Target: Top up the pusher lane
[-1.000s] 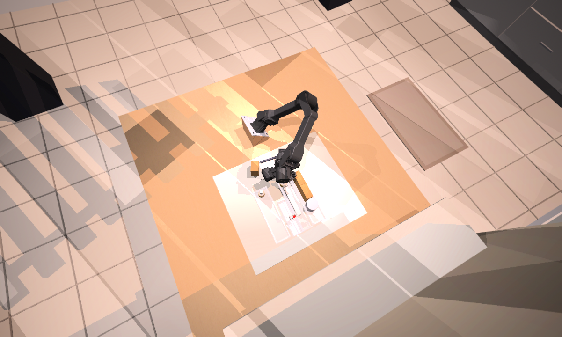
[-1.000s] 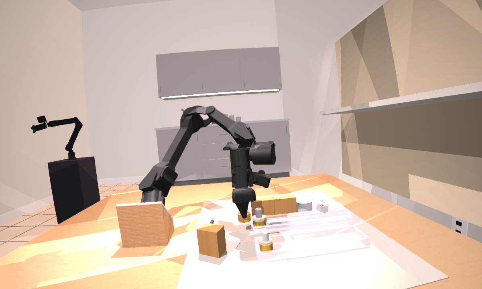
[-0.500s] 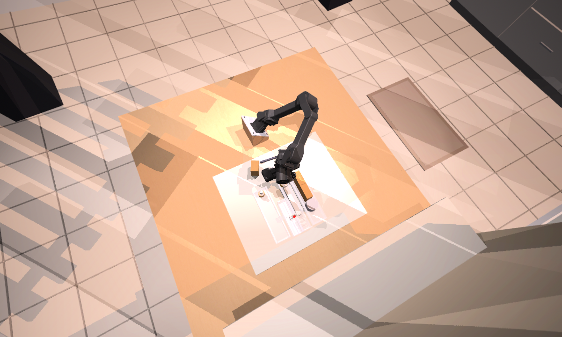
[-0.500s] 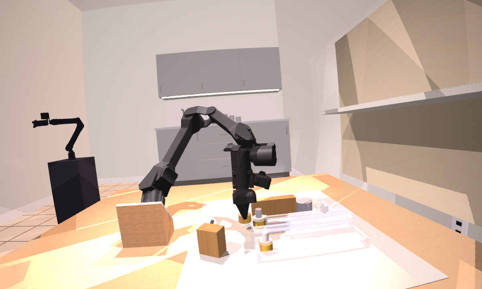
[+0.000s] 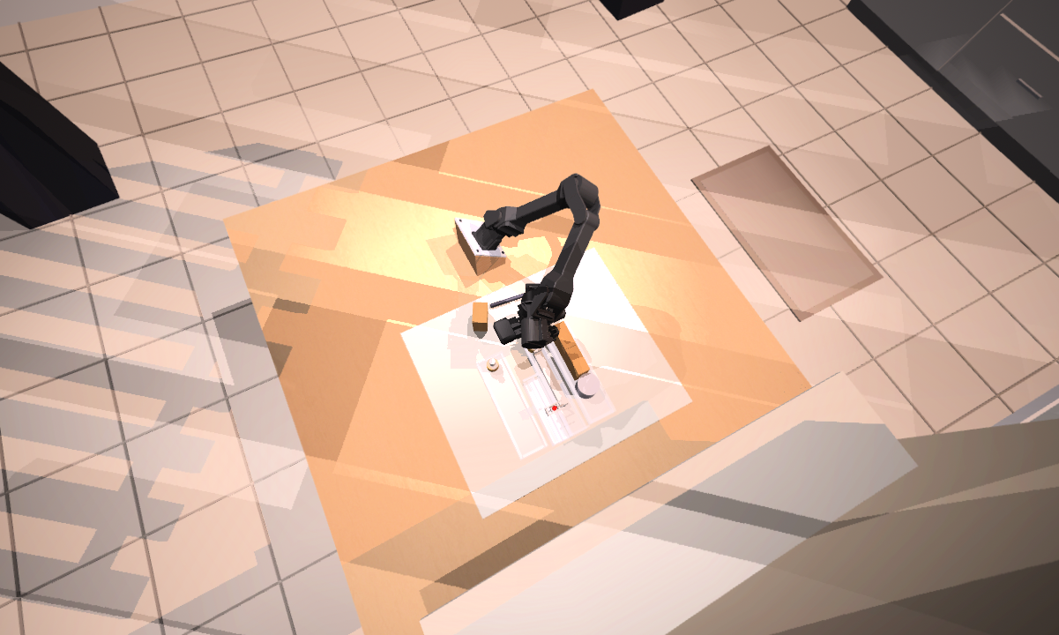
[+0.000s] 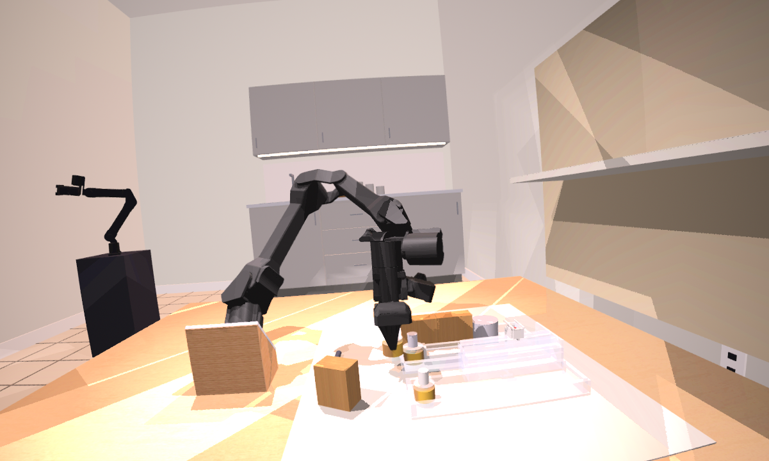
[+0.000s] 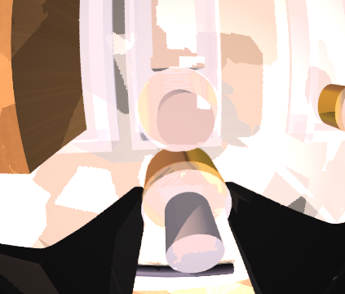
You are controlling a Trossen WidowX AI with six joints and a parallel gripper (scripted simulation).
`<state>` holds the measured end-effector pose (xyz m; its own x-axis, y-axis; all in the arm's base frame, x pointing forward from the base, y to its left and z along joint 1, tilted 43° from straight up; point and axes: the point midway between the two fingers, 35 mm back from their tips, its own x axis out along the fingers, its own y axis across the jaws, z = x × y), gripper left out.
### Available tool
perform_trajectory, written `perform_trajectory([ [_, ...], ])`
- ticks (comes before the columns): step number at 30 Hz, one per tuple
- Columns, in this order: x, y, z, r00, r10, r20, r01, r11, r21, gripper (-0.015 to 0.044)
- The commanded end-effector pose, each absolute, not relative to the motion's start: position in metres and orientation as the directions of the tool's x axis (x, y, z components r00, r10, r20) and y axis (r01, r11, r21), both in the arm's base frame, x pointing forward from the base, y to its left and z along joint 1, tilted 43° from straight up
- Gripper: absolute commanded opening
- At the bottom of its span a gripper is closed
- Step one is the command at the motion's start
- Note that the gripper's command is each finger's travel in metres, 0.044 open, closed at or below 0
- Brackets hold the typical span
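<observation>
My gripper (image 6: 393, 345) (image 7: 183, 193) points down and is shut on an amber jar (image 6: 388, 347) (image 7: 168, 163) with a pale collar and grey stem. It holds the jar upright, slightly raised, at the front end of the clear sprung lane (image 7: 209, 24). The lane jar (image 6: 413, 351) (image 7: 186, 118), also amber with a grey stem, stands just inside that end. In the wrist view the two jars overlap; I cannot tell whether they touch. A small pale piece (image 7: 192, 62) shows behind the lane jar, perhaps the pusher plate. The front stop is hard to make out.
Another amber jar (image 5: 492, 365) (image 6: 424, 392) (image 7: 331, 105) stands in the side lane. A long wooden block (image 5: 572, 354) (image 6: 444, 326) (image 7: 50, 82) and a grey cylinder (image 5: 586, 384) (image 6: 485, 325) flank the other side. A small wooden block (image 5: 480, 316) (image 6: 337, 383) and dark rod (image 5: 505, 301) are nearer the base.
</observation>
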<state>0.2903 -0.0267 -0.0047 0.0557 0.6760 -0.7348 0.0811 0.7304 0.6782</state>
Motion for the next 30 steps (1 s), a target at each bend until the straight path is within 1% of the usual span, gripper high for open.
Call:
perform_trajectory([
  [1,0.294,-0.027,-0.004,0.062,0.677,-0.733,0.08,0.729,0.68,0.0],
  [30,0.304,-0.028,-0.004,0.063,0.677,-0.733,0.08,0.729,0.68,0.0],
])
